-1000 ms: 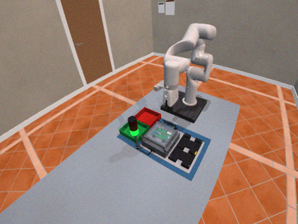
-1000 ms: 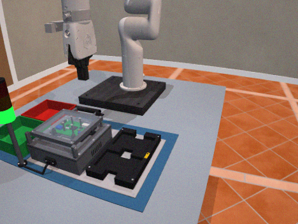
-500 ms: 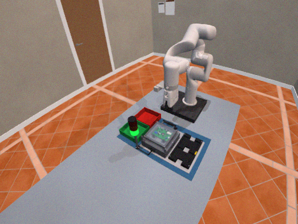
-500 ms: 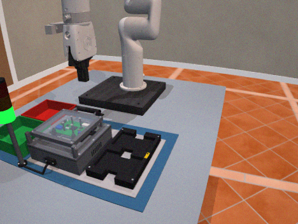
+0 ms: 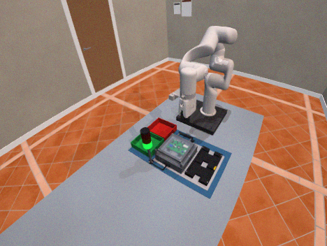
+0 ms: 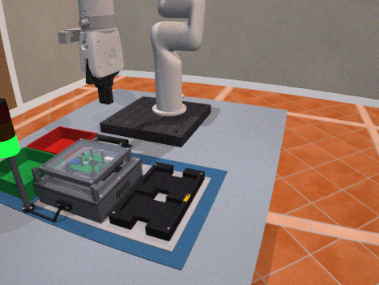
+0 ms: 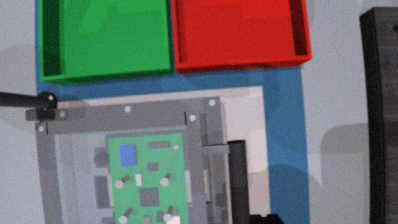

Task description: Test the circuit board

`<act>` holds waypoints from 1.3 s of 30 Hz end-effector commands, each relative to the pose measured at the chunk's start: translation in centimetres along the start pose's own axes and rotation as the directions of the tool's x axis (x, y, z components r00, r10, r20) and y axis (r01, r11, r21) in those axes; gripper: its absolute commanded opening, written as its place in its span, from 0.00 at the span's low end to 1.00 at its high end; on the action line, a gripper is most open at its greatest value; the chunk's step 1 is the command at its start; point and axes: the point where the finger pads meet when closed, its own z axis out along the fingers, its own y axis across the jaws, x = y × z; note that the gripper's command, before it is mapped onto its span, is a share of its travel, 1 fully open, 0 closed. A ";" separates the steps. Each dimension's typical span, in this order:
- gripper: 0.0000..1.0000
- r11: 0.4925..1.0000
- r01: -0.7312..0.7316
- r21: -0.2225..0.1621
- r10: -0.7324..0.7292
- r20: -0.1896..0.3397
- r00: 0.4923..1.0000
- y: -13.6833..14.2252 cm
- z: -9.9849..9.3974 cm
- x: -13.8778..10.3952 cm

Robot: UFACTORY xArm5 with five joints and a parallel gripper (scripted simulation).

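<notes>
Gripper (image 5: 181, 113) (image 6: 106, 99) (image 7: 265, 219) pressed together on nothing, you have it above the table; keep it shut as a blunt pusher. The light (image 5: 147, 145) (image 6: 9, 147) shows green, so opening the lid (image 5: 169, 156) (image 6: 66, 176) (image 7: 125, 120) looks like your step. Line the tips up over the hook's tab, press straight down, and don't lean on the lid. Make sure the lid is free before you lift it, and swing it well back so it won't foul your grasp later.

The board (image 5: 178, 147) (image 6: 91, 162) (image 7: 150, 179) lies in the tester, under that lid; it should go to the green bin (image 5: 140, 143) (image 6: 24, 174) (image 7: 115, 40).

Your wrist view misses the light, and the tray (image 5: 200, 171) (image 6: 178, 186) too; the other two show both. What it does give you, from above, is the slim gap between the bins at the top of the frame.
</notes>
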 end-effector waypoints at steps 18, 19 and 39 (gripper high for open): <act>0.00 0.862 -0.507 0.003 0.507 0.002 0.862 -0.1 -0.1 0.0; 0.00 0.862 -0.507 0.003 0.507 0.002 0.862 -0.1 -0.1 0.0; 0.00 0.492 -0.871 0.002 0.871 0.003 0.492 -0.1 -0.1 0.0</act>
